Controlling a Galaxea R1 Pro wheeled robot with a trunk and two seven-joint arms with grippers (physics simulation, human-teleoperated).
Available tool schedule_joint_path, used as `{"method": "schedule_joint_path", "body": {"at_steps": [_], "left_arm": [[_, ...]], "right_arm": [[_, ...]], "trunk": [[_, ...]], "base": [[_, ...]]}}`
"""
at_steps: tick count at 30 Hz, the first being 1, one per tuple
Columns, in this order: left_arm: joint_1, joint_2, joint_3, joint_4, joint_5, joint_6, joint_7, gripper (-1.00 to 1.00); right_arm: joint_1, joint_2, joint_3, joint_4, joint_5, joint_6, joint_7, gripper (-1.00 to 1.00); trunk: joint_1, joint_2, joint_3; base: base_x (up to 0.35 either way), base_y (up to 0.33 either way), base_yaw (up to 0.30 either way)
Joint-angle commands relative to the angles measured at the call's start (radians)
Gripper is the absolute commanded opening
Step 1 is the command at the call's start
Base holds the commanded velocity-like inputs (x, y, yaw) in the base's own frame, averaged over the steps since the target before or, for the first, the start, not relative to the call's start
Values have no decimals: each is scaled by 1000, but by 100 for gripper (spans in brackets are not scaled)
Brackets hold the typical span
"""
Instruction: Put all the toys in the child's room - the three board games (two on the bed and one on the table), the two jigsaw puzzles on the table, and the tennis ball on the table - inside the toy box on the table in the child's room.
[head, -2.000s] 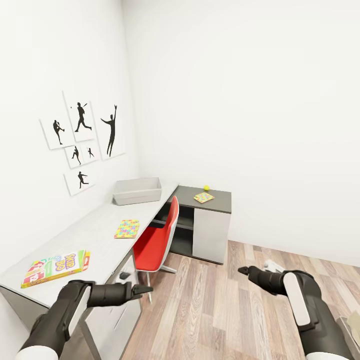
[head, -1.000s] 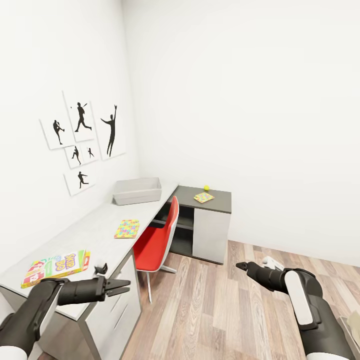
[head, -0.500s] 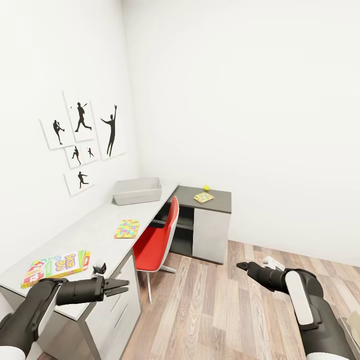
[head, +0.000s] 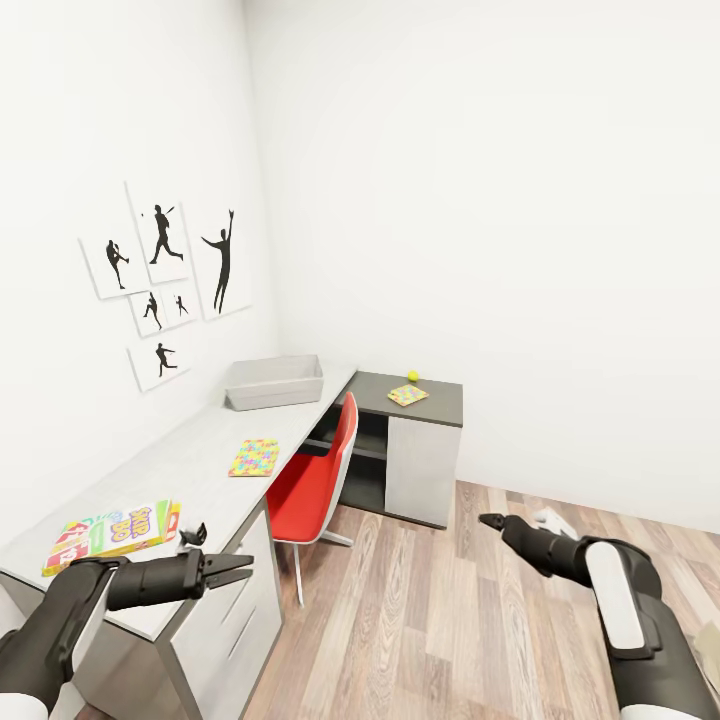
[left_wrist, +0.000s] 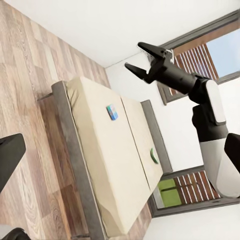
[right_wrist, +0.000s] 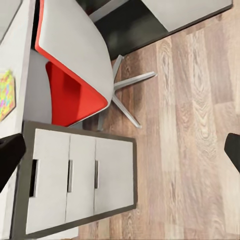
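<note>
left end effector (head: 240, 570) swung lower over table (head: 215, 450) edge

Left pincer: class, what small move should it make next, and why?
Probably swing the left pincer, which looks open and empty, back over the light grey desk toward the yellow-red-green board game. The game lies flat near the desk's near end, just behind the pincer, and it is the closest toy; the toy box stands at the far end.

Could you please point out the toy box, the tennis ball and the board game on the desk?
toy box (head: 272, 392): head view, on its front wall.
tennis ball (head: 413, 376): head view, on the ball's middle.
board game (head: 112, 535): head view, on the middle of its cartoon cover.
</note>
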Motion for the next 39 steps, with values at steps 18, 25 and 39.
{"method": "schedule_joint_path", "body": {"at_steps": [18, 25, 39], "left_arm": [[0, -4, 0, 0, -1, 6, -4, 100], [0, -4, 0, 0, -2, 1, -4, 100], [0, -3, 1, 0, -3, -16, -4, 100]], "right_arm": [[0, -6, 53, -14, -60, -109, -3, 100], [0, -4, 60, -13, -61, -118, 0, 100], [0, -2, 61, -15, -57, -123, -1, 100]], "trunk": [[0, -1, 0], [0, -1, 0], [0, -1, 0]], "base": [[111, -106, 0], [64, -25, 0], [278, -37, 0]]}}
